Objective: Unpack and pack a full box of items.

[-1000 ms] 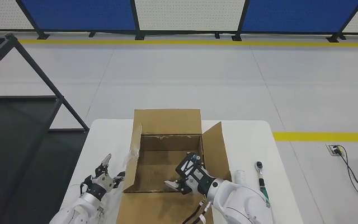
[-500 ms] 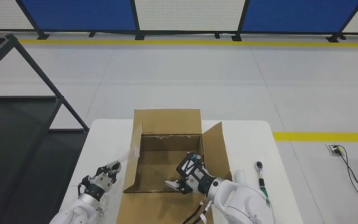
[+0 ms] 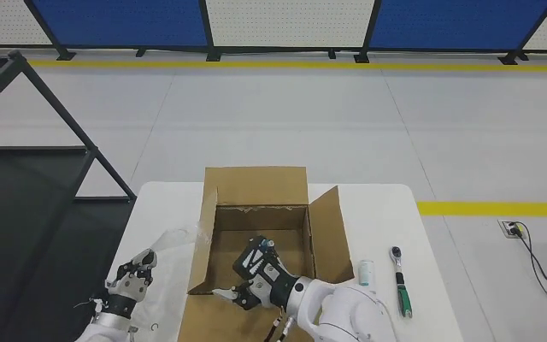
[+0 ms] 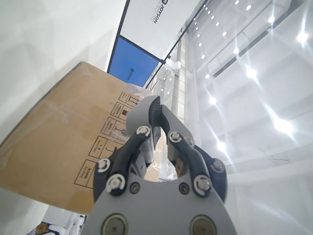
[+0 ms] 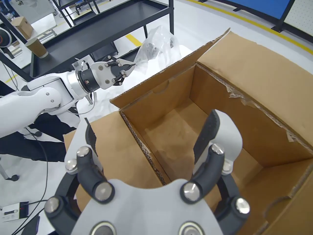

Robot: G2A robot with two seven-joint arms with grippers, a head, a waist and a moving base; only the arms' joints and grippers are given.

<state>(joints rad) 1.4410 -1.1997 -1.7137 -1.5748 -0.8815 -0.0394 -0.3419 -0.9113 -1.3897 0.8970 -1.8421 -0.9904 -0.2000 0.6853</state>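
An open cardboard box [image 3: 256, 184] stands mid-table with its flaps spread, and its floor [image 5: 171, 133] shows bare cardboard. My left gripper [image 3: 141, 267] hovers above the table beside the box's left wall. It is shut on a corner of a clear plastic bag [image 3: 178, 238], which stretches toward the left flap. From the right wrist, that gripper [image 5: 126, 69] pinches the bag [image 5: 156, 39]. Its fingertips [image 4: 156, 103] are pressed together in its own view. My right gripper [image 5: 149, 133] is open over the box's near wall [image 3: 244, 292], with nothing between its fingers.
A ratchet wrench [image 3: 399, 278] and a small white cylinder [image 3: 366, 272] lie on the table right of the box. A black shelf rack [image 5: 102, 23] stands past the table's left edge, with a paper cup [image 5: 36, 47] on it.
My left gripper shut on the plastic bag and drew back toward the near left, stretching it. My right gripper slid left along the box's near wall.
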